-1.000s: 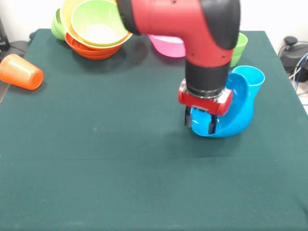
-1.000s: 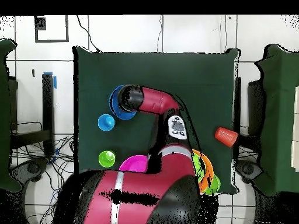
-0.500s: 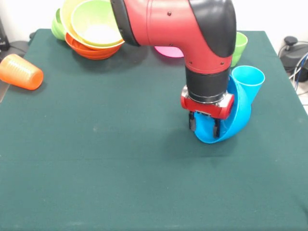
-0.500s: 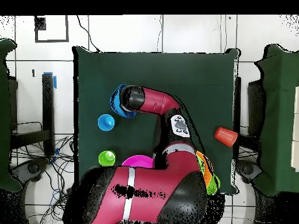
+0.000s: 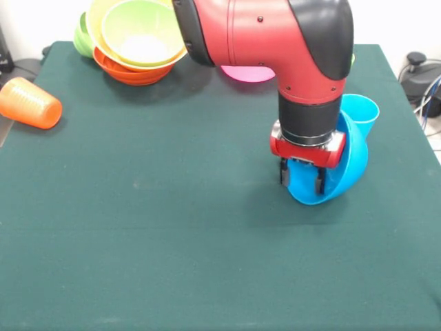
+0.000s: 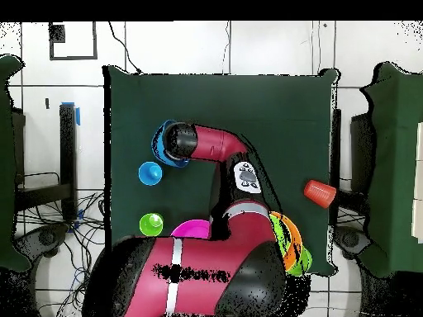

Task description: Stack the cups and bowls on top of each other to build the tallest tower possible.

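Observation:
My gripper (image 5: 301, 181) is open at the rim of the blue bowl (image 5: 341, 172), which stands tipped on its edge on the green table. The light blue cup (image 5: 362, 110) stands upright just behind the bowl, touching or nearly touching it. An orange cup (image 5: 29, 103) lies on its side at the far left. The pile of bowls (image 5: 138, 41), with lime green on top and orange below, sits at the back left. A pink bowl (image 5: 247, 72) shows behind the arm. From overhead, the wrist covers most of the blue bowl (image 6: 156, 140); the lime green cup (image 6: 151, 223) stands apart.
The red arm crosses the back of the table and hides things behind it. The table's right edge (image 5: 413, 124) is near the blue bowl. Cables and a black device (image 5: 420, 76) lie beyond that edge.
My gripper has shifted to the picture's right in the front view with the blue bowl, tipping it steeper and bringing it closer to the light blue cup.

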### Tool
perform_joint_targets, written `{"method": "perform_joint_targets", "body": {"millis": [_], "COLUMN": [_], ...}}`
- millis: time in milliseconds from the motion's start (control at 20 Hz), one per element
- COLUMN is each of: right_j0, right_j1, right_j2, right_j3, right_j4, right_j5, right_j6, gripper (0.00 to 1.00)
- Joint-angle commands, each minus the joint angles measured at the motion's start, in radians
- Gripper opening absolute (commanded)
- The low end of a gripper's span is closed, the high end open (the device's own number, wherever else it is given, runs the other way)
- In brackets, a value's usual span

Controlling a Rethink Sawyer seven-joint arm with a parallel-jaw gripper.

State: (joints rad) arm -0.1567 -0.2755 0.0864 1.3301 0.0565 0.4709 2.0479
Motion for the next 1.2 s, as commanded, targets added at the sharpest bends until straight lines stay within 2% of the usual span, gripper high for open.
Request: {"method": "perform_joint_targets", "body": {"millis": [50, 250, 300, 700, 800, 1200], "right_j0": [0.042, 0.073, 0.073, 0.067, 0.072, 0.091], "right_j1": [0.017, 0.019, 0.019, 0.030, 0.025, 0.010], "right_j2": [0.075, 0.027, 0.025, 0.033, 0.027, 0.010], "right_j3": [0.018, -0.027, -0.026, -0.043, -0.043, -0.035], "right_j4": [-0.069, -0.055, -0.048, -0.038, -0.041, -0.036], "right_j5": [0.081, 0.180, 0.181, 0.193, 0.174, 0.203], "right_j6": [-0.039, -0.006, -0.003, -0.003, 0.006, 0.029], "gripper": [1.00, 1.00, 0.00, 0.00, 0.00, 0.00]}}
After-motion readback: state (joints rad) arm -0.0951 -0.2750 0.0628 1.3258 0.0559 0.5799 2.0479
